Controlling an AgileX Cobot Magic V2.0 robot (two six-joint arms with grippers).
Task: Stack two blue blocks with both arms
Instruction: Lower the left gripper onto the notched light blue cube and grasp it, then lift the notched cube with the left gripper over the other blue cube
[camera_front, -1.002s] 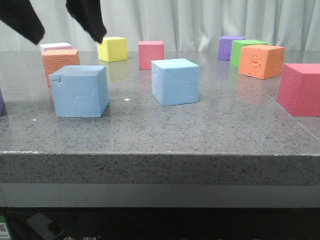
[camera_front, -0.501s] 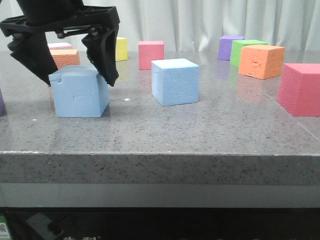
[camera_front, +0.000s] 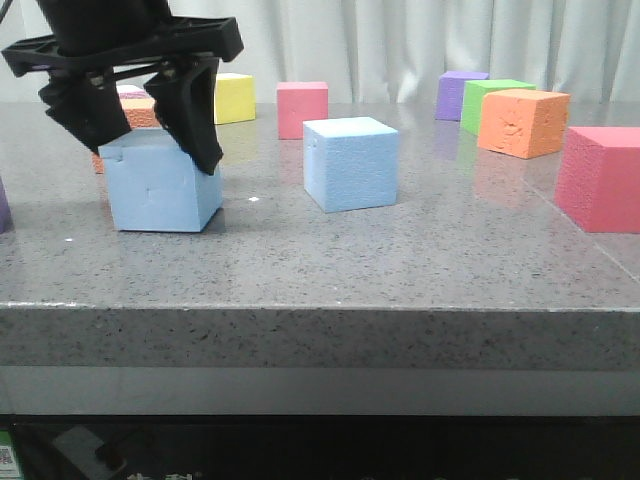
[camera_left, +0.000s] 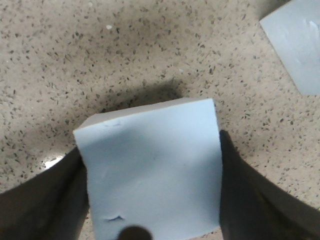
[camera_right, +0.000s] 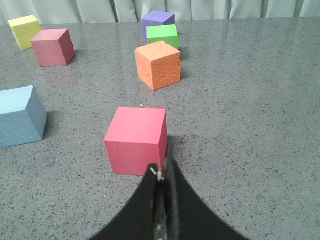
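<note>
Left gripper (camera_front: 150, 125) pinches the notched blue block (camera_front: 160, 185) on the surface (camera_front: 400, 260) — best lifted straight, then carried over the plain blue block (camera_front: 350, 163); right gripper (camera_right: 162, 175) pressed together

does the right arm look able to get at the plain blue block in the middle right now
Probably yes. The plain blue block stands alone on the table with bare surface around it, and the left gripper is busy at the notched blue block. The right gripper is shut and holds nothing.

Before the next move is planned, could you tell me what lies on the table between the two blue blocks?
Nothing: in the front view, only bare table separates the gripped blue block from the plain blue block.
</note>
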